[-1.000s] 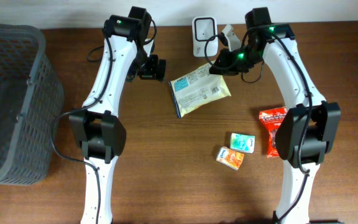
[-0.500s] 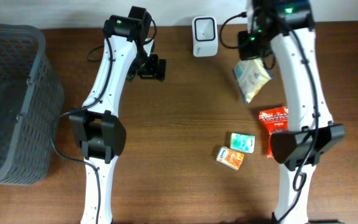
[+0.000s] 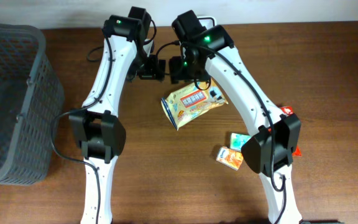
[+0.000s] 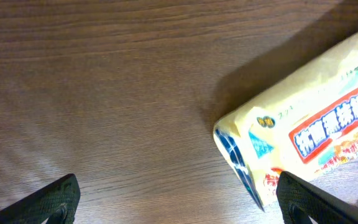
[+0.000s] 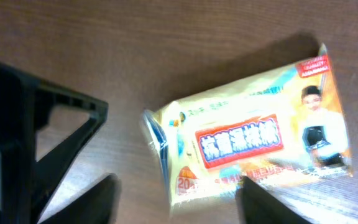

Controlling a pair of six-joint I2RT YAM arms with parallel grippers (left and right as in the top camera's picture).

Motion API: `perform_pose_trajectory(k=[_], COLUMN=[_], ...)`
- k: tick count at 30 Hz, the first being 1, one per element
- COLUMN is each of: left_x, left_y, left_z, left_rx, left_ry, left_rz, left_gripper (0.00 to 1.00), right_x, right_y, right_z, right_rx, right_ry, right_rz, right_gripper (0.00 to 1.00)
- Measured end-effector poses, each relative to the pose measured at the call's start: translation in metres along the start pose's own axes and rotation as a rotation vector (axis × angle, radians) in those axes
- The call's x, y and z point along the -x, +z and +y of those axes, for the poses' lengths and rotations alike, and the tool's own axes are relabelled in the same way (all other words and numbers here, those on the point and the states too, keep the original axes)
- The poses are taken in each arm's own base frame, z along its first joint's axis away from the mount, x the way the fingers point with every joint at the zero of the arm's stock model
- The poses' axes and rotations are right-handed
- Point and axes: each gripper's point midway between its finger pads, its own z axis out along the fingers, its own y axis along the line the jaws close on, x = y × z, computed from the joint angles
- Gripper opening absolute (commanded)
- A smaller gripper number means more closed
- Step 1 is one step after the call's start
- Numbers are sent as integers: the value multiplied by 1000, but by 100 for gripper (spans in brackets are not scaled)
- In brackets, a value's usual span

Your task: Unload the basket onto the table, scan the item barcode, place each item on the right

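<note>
**Right gripper (image 5: 179, 196) hangs open over the yellow soft-plastic pack of wipes (image 5: 247, 146), holding nothing.**
The pack lies flat on the dark brown wooden table (image 3: 328, 68), printed face up, near the left gripper (image 4: 179, 190), which is spread wide and empty. No barcode shows, so the scan looks unfinished. The next move likely calls for a fresh grasp and a turn to expose the code. I cannot make out a scanner. Further off sit a small green box (image 3: 242, 142), a small orange box (image 3: 230, 157) and a grey mesh basket (image 3: 11, 99). A pale strip of wall edges the table.
</note>
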Motion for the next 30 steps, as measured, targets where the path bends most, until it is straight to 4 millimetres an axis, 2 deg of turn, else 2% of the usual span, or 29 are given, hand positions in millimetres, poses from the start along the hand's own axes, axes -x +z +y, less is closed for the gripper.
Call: perform_pose_trajectory(k=[2,4,6,8,10,11,12,13,14,16,17,19,23,28,29,30], left_x=[1,3,3,4,5,6,6,6,6,6,7,7,12,12,12,12], left_y=[-1,-2,-3,-3,-4,-4,-4,-3,-3,-3,-3,-3,-3,-3,-3,-3], left_z=[8,20,35,42,46,46,45,45,45,45,45,45,45,45,45,45], left_rx=[1,3,6,8,8,8,7,7,7,8,7,7,5,5,5,5], left_ry=[-16,-42,-72,-88,-95,-94,-94,-93,-93,-93,-93,-93,-92,-91,-92,-92], left_rz=[-1,-1,1,0,-2,-6,-9,-9,-8,-9,-11,-13,-31,-31,-31,-31], left_gripper=[99,99,99,99,99,99,99,99,99,99,99,99,99,99,99,99], right_x=[-2,10,27,32,25,18,-4,-15,-19,-22,-30,-37,-33,-26,-27,-28], right_y=[-6,-21,-35,-36,-23,-13,16,28,47,69,78,84,88,114,119,122], right_z=[-8,-24,-57,-83,-100,-101,-98,-93,-86,-83,-83,-80,-74,-76,-77,-77], right_rx=[-2,0,-12,-33,-48,-46,-10,21,51,49,51,57,64,41,39,38], right_ry=[15,17,-39,-143,-304,-391,-580,-692,-755,-876,-947,-1077,-1216,-1287,-1289,-1290], right_rz=[22,-7,-49,-47,-2,32,117,155,148,141,164,183,155,84,76,74], right_gripper=[96,100,99,98,98,99,98,99,99,99,99,99,99,100,93,82])
